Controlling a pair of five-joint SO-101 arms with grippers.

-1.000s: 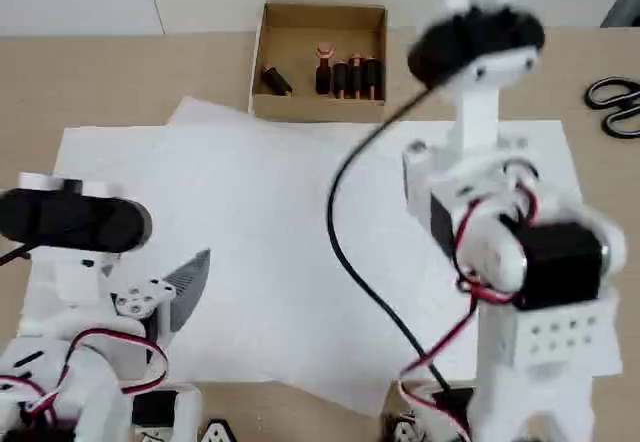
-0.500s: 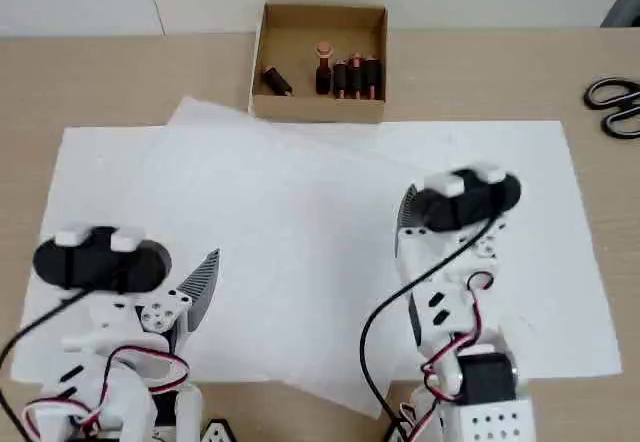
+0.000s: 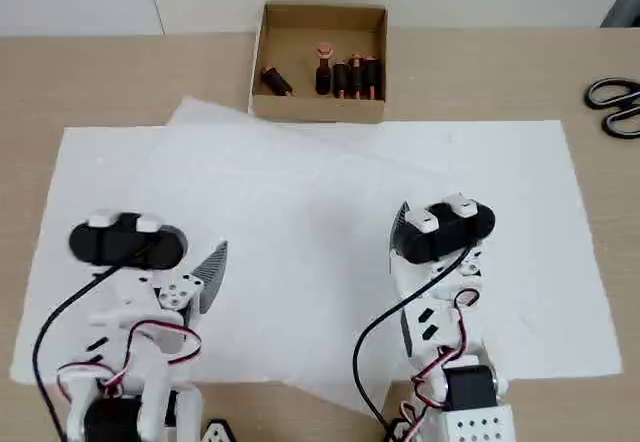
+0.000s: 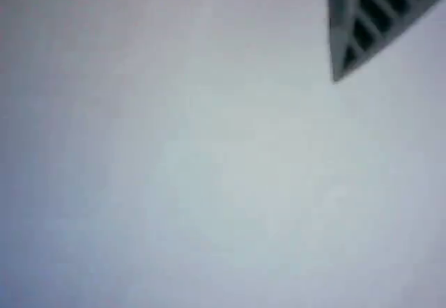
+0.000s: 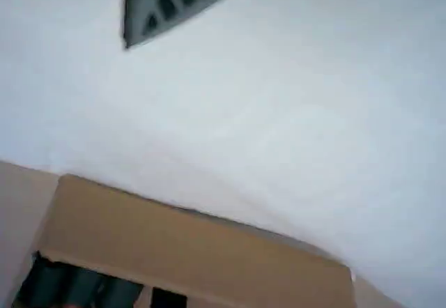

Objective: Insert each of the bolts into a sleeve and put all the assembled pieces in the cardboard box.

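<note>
**Assembled pieces (image 3: 355, 77) in cardboard box (image 3: 318, 110); both arms low at near edge**

Table (image 3: 100, 72): tan top, carries everything. White sheet (image 3: 300, 222) spread over most of it, probably as a work mat so small dark parts stand out and do not roll off.

Cardboard box sits at the far edge of the sheet, open top up, well apart from both arms. The right wrist view looks toward its near wall, with dark parts just showing past the rim.

Scissors (image 3: 612, 102): on bare table at the far right, off the sheet, well away from the work.

Assembled pieces: a short row of dark sleeves with copper-coloured bolt ends, side by side against the box's right half. A lone piece (image 3: 275, 81) lies tilted near the left wall. Exact count is too small to confirm. Judgement: every piece I can find is already boxed, so the task looks finished or nearly so.

Left claw (image 3: 212, 267): low over the sheet at the near left, nothing gripped that I can make out. Apart or together: cannot tell.

Right claw (image 3: 402, 224): low over the sheet at the near right, aimed toward the box, nothing gripped that I can make out. Apart or together: cannot tell.
</note>
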